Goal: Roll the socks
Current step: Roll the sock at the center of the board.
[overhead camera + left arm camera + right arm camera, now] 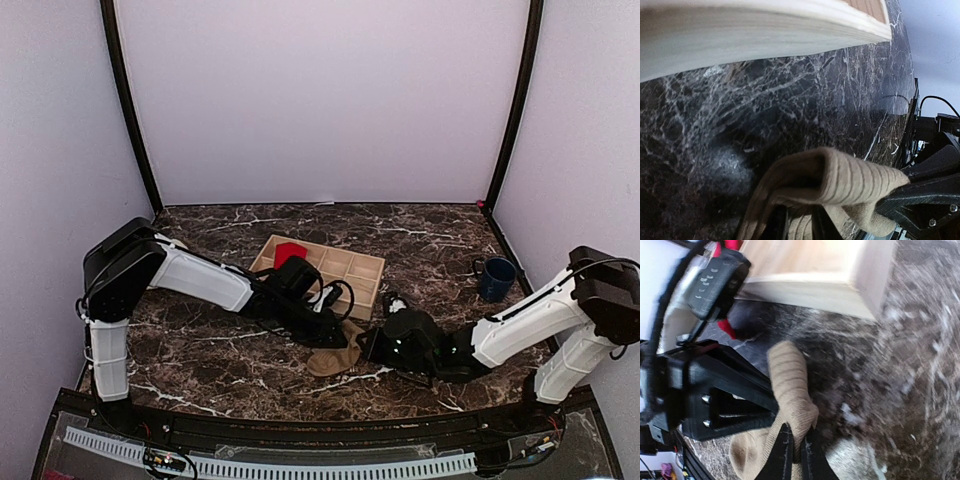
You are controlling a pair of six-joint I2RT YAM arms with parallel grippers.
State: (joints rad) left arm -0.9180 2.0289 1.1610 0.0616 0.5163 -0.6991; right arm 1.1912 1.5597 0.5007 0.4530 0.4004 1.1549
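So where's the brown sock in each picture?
Top external: tan sock lies low centre, nearer than the wooden tray.
Left wrist: bottom centre, tray edge along the top.
Right wrist: lower centre-left, tray at the top.
Shared landmark: the tray.

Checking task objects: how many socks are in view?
2. The bright red fabric sock lies in the wooden tray's corner compartment; the ribbed tan-brown sock rests on the marble table, pinched by the right gripper. Others may be hidden.
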